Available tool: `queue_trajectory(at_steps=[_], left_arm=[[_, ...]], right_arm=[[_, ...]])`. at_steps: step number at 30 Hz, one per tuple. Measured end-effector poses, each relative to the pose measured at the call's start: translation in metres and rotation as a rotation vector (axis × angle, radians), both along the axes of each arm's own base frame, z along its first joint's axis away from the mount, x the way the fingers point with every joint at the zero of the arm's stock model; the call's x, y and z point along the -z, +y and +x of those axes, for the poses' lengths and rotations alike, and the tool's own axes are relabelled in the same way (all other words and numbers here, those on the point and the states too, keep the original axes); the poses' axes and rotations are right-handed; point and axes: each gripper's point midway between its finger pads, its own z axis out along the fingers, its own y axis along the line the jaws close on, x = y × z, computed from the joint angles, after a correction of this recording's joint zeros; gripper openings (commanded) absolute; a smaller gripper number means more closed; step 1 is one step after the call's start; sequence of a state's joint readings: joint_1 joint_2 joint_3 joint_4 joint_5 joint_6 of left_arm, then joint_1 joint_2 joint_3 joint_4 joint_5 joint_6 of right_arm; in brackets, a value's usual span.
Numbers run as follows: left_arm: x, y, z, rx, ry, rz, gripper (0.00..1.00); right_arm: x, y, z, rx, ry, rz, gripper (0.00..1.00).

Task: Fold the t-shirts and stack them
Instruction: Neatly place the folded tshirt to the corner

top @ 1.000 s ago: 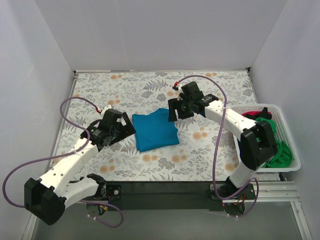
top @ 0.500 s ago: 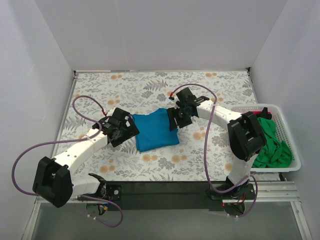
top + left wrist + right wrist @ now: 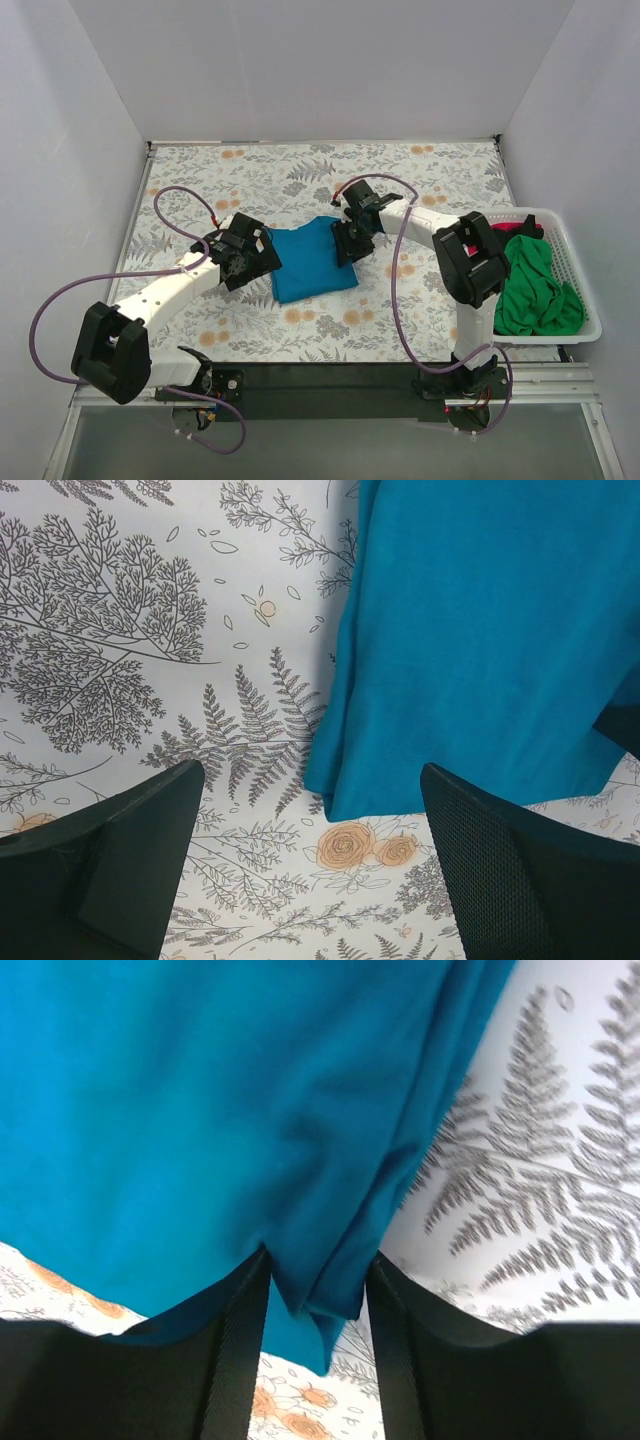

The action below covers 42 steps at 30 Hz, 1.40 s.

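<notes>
Folded teal t-shirt (image 3: 310, 262) near-square, skewed on table (image 3: 200, 180); right pincer (image 3: 318, 1265) pinches edge; left pincer (image 3: 312, 780) wide, empty.

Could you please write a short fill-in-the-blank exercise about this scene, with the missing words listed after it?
1. The folded t-shirt on the table is ____ in colour.
2. The left pincer is ____, with nothing between its fingers.
3. The green shirt and the red shirt lie ____ the white basket.
4. The right pincer has an edge of the folded t-shirt ____ its fingers.

Missing words: teal-blue; open; in; between.
</notes>
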<state>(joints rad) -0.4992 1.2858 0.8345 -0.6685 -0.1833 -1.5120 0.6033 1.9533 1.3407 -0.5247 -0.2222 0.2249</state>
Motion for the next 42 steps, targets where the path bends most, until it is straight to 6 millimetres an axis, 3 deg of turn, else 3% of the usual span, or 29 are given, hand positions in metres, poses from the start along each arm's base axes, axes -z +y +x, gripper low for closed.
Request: queue_trajectory(at_steps=[3, 7, 10, 13, 16, 21, 25, 29, 36, 42], left_arm=[[0.000, 0.000, 0.000, 0.008, -0.001, 0.005, 0.89], [0.000, 0.000, 0.002, 0.017, -0.003, 0.009, 0.89], [-0.001, -0.001, 0.004, 0.027, -0.004, 0.015, 0.88], [-0.002, -0.001, 0.006, 0.036, -0.008, 0.022, 0.88], [-0.004, 0.000, 0.006, 0.043, -0.009, 0.030, 0.88], [0.002, 0.002, 0.003, 0.046, 0.022, 0.051, 0.88], [0.007, 0.004, -0.001, 0.046, 0.053, 0.067, 0.88], [0.007, 0.006, -0.005, 0.043, 0.074, 0.076, 0.88], [0.010, 0.011, -0.015, 0.030, 0.116, 0.090, 0.87], [0.009, 0.012, -0.017, 0.020, 0.128, 0.090, 0.87]], right_arm=[[0.001, 0.008, 0.004, -0.013, -0.001, 0.007, 0.36], [0.004, 0.010, 0.012, -0.013, -0.021, -0.011, 0.08], [0.003, 0.004, 0.028, 0.004, -0.061, -0.038, 0.01], [0.000, -0.018, 0.064, 0.059, -0.127, -0.092, 0.01], [-0.007, -0.061, 0.116, 0.149, -0.215, -0.168, 0.01], [-0.036, -0.156, 0.205, 0.296, -0.397, -0.339, 0.01], [-0.058, -0.225, 0.255, 0.367, -0.516, -0.502, 0.01], [-0.055, -0.272, 0.272, 0.404, -0.542, -0.627, 0.01], [-0.027, -0.336, 0.274, 0.502, -0.494, -0.720, 0.01], [-0.039, -0.386, 0.279, 0.598, -0.516, -0.772, 0.01]])
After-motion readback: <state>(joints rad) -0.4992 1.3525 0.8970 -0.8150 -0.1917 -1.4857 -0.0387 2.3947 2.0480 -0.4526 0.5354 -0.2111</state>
